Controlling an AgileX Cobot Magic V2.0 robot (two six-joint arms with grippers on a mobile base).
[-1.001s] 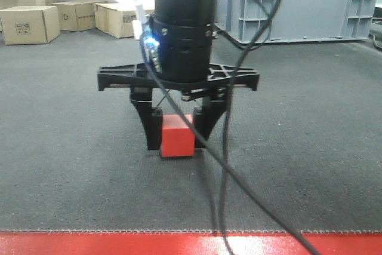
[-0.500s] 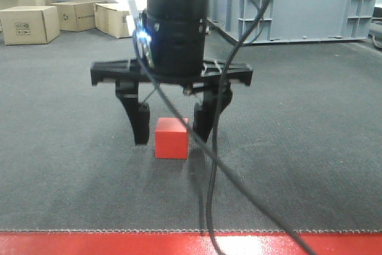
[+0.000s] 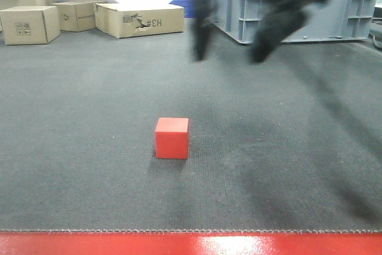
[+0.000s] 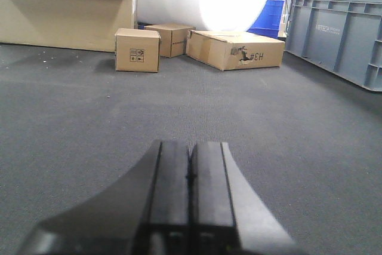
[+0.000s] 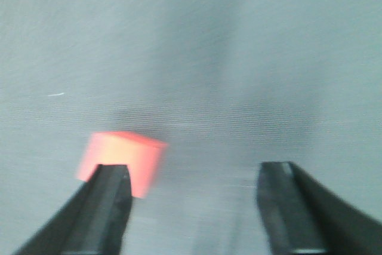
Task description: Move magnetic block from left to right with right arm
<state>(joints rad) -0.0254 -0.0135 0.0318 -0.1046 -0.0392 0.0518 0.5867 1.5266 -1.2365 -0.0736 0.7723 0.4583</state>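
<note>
The magnetic block [image 3: 172,137], a small plain red cube, sits alone on the dark grey carpet, free of any grip. My right gripper [image 3: 230,52] hangs blurred, well above and to the right of it, jaws spread wide and empty. From the right wrist view the block [image 5: 122,153] lies far below, partly behind the left fingertip [image 5: 107,204], while the gripper [image 5: 194,180] stands open. My left gripper [image 4: 191,165] is held still well above the carpet, its two fingers pressed together with nothing between them.
Brown cardboard boxes [image 3: 138,19] [image 3: 30,24] line the back left. A large grey plastic crate [image 3: 322,4] stands at the back right. A red strip [image 3: 191,243] edges the carpet at the front.
The right gripper opened, let go of the red block on the carpet, then rose fast up and to the right. The block has stayed put for the last half second.
</note>
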